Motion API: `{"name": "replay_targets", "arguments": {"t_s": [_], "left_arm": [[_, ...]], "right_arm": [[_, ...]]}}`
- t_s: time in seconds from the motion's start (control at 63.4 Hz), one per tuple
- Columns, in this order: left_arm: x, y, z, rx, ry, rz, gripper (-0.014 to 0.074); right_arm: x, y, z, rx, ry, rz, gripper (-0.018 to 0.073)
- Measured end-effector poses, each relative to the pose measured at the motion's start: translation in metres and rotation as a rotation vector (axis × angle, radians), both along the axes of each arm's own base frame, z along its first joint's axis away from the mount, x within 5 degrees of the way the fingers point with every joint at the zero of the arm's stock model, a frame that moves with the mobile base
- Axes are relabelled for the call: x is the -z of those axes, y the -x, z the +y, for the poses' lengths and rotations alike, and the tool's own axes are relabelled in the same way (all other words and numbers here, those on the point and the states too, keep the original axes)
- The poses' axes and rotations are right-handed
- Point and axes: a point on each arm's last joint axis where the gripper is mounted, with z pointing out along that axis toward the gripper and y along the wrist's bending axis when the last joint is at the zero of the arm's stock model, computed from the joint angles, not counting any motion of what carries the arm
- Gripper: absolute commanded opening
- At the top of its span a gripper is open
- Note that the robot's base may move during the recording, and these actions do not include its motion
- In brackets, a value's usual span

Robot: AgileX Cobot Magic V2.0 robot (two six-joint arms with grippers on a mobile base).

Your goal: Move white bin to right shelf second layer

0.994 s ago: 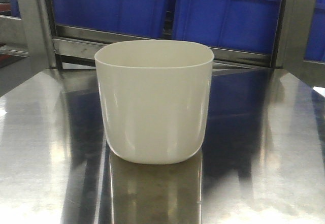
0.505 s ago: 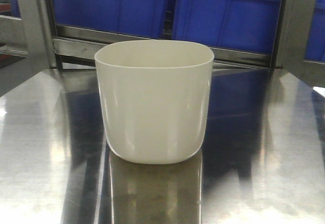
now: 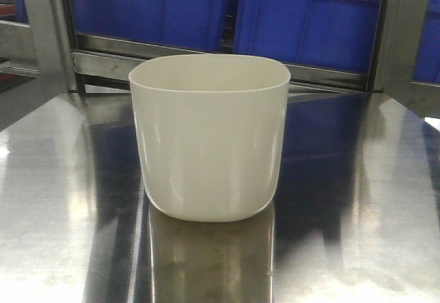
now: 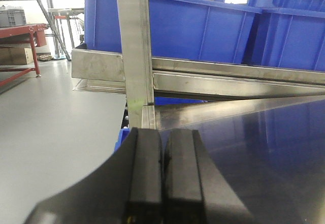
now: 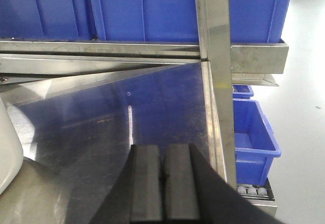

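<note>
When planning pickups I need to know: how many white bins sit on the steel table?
1. The white bin stands upright on the steel table, centred, before the blue crates; more could sit outside the views.

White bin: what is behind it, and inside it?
Behind the white bin stand blue crates on a steel rack. Only its upper inner wall shows, bare; its floor is hidden by the front wall.

left gripper (image 4: pixel 162 170): jaws pressed together, empty | right gripper (image 5: pixel 163 183): same
</note>
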Motion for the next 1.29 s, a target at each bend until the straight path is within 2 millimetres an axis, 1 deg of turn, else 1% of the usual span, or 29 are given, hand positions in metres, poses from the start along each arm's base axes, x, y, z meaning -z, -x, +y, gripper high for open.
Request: {"name": "replay_targets", "arguments": {"t_s": [0.379, 0.473, 0.552, 0.631, 0.71, 0.836, 0.852, 0.947, 0.994, 1.026, 1.073, 1.089, 1.105, 1.121, 1.184, 1.247, 1.294], "left_arm": [[0.0, 0.0, 0.0, 0.0, 0.0, 0.0, 0.0085], [0.0, 0.0, 0.0, 0.0, 0.0, 0.0, 0.0085], [0.0, 0.0, 0.0, 0.0, 0.0, 0.0, 0.0085], [0.0, 0.0, 0.0, 0.0, 0.0, 0.0, 0.0085], [0.0, 0.0, 0.0, 0.0, 0.0, 0.0, 0.0085], [0.0, 0.0, 0.0, 0.0, 0.0, 0.0, 0.0085], [0.0, 0.0, 0.0, 0.0, 0.0, 0.0, 0.0085], [0.0, 0.0, 0.0, 0.0, 0.0, 0.0, 0.0085], [0.0, 0.0, 0.0, 0.0, 0.0, 0.0, 0.0085], [0.0, 0.0, 0.0, 0.0, 0.0, 0.0, 0.0085], [0.0, 0.0, 0.0, 0.0, 0.0, 0.0, 0.0085], [0.0, 0.0, 0.0, 0.0, 0.0, 0.0, 0.0085], [0.0, 0.0, 0.0, 0.0, 0.0, 0.0, 0.0085], [0.0, 0.0, 0.0, 0.0, 0.0, 0.0, 0.0085], [0.0, 0.0, 0.0, 0.0, 0.0, 0.0, 0.0085], [0.0, 0.0, 0.0, 0.0, 0.0, 0.0, 0.0085], [0.0, 0.0, 0.0, 0.0, 0.0, 0.0, 0.0085]], "right_arm": [[-0.008, -0.001, -0.001, 0.01, -0.006, -0.068, 0.0055], [-0.019, -0.006, 0.0, 0.008, -0.011, -0.025, 0.0055], [-0.031, -0.015, 0.001, 0.006, -0.014, 0.046, 0.0055], [-0.049, -0.029, 0.002, 0.006, -0.015, 0.09, 0.0055], [-0.074, -0.045, 0.003, 0.006, -0.014, 0.102, 0.0055], [-0.113, -0.079, 0.009, -0.019, -0.01, 0.143, 0.0055], [-0.121, -0.084, 0.01, -0.025, -0.01, 0.138, 0.0055], [-0.147, -0.113, 0.022, -0.085, -0.001, 0.228, 0.0055], [-0.154, -0.128, 0.03, -0.123, 0.005, 0.286, 0.0055], [-0.162, -0.141, 0.039, -0.162, 0.014, 0.337, 0.0055], [-0.168, -0.153, 0.05, -0.202, 0.026, 0.388, 0.0055], [-0.174, -0.157, 0.053, -0.216, 0.029, 0.392, 0.0055], [-0.172, -0.162, 0.059, -0.237, 0.038, 0.428, 0.0055], [-0.178, -0.166, 0.063, -0.25, 0.042, 0.431, 0.0055], [-0.182, -0.179, 0.08, -0.309, 0.064, 0.499, 0.0055], [-0.18, -0.192, 0.099, -0.364, 0.086, 0.563, 0.0055], [-0.179, -0.199, 0.109, -0.393, 0.099, 0.598, 0.0055]]}}
